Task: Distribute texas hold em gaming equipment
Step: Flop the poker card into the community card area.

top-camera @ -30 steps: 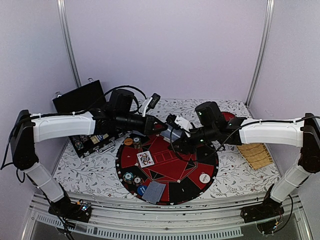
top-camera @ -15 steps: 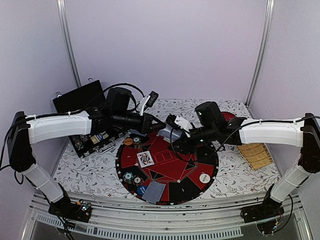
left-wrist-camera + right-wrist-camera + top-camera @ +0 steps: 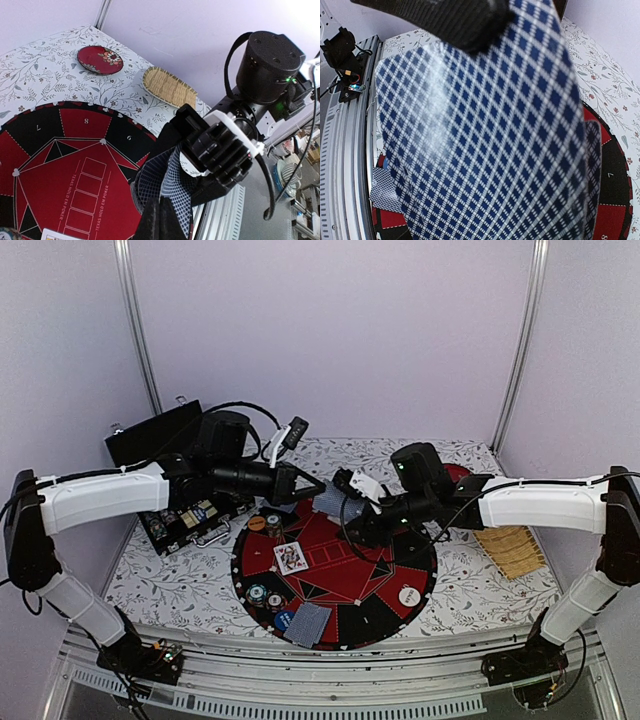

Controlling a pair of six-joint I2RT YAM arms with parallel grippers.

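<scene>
My left gripper (image 3: 319, 490) (image 3: 160, 202) is shut on the corner of one playing card (image 3: 331, 502) (image 3: 181, 182) with a blue-and-white lattice back. It hangs over the far side of the round red-and-black poker mat (image 3: 340, 570). That card still touches the deck, which my right gripper (image 3: 353, 512) holds. In the right wrist view the card back (image 3: 485, 140) fills most of the frame and hides my right fingers. On the mat lie a face-up card (image 3: 291, 558), face-down cards (image 3: 310, 623), striped chips (image 3: 258, 593), a blue disc (image 3: 284, 620), a white disc (image 3: 410, 596) and an orange disc (image 3: 257, 523).
An open black case (image 3: 165, 435) holding a tray of chips (image 3: 190, 518) stands at the back left. A dark red plate (image 3: 100, 58) sits at the back behind the right arm. The straw slatted mat (image 3: 510, 550) lies on the right.
My left gripper has closed on the card. The left arm has drawn back to the left, pulling the card away from the deck. The right arm has stayed still.
</scene>
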